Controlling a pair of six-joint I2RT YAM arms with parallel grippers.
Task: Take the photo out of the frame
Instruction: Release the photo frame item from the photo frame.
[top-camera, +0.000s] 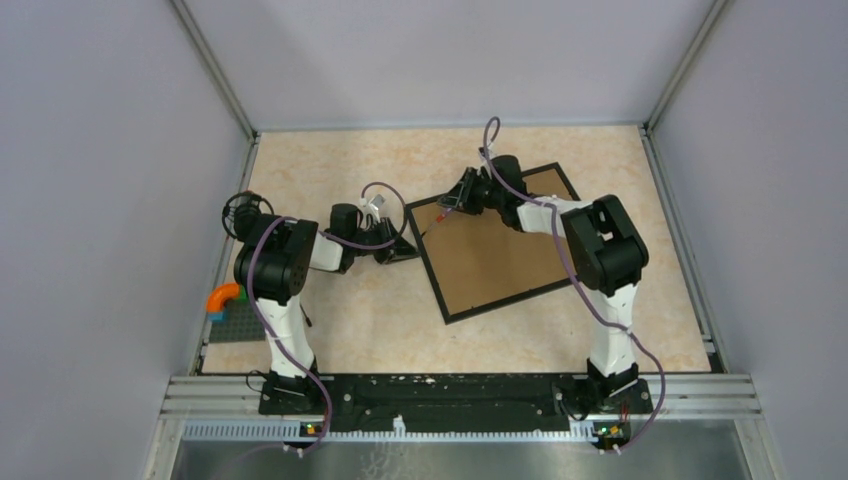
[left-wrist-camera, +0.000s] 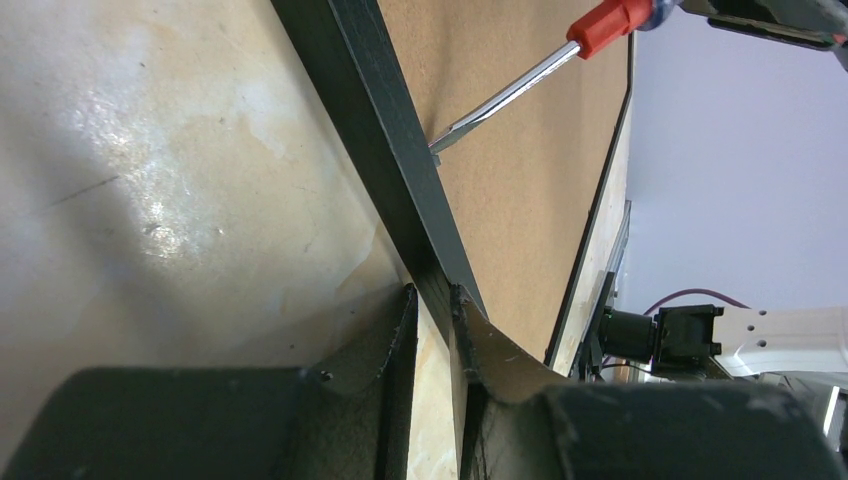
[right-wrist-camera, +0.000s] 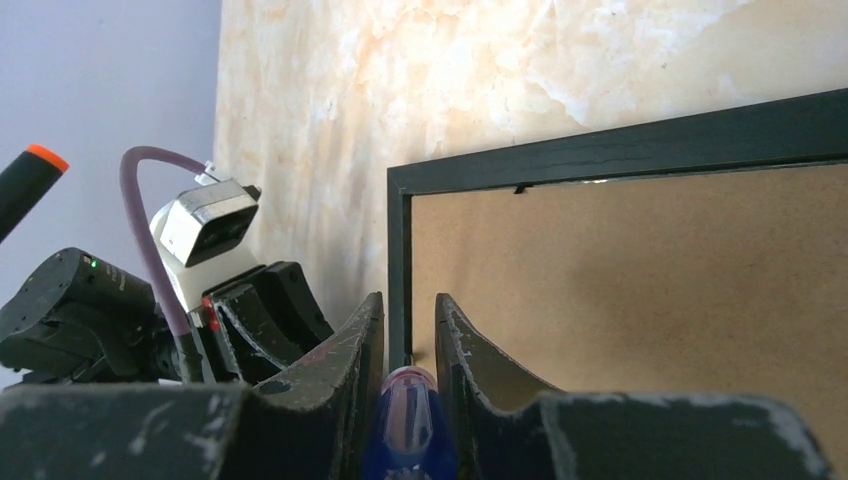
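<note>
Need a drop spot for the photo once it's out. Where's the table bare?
Bare table: the near strip between the frame and the base rail; the far-left corner beyond the left gripper. Crowded: the frame's left edge, where the left gripper clamps it and the right gripper holds a screwdriver.

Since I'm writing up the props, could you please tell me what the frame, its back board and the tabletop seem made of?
The frame: matte black rail, painted wood or plastic, cannot tell which. The back board: dull speckled brown, looks like pressed fibreboard. The tabletop: beige marble pattern with glossy reflections, probably laminate.
</note>
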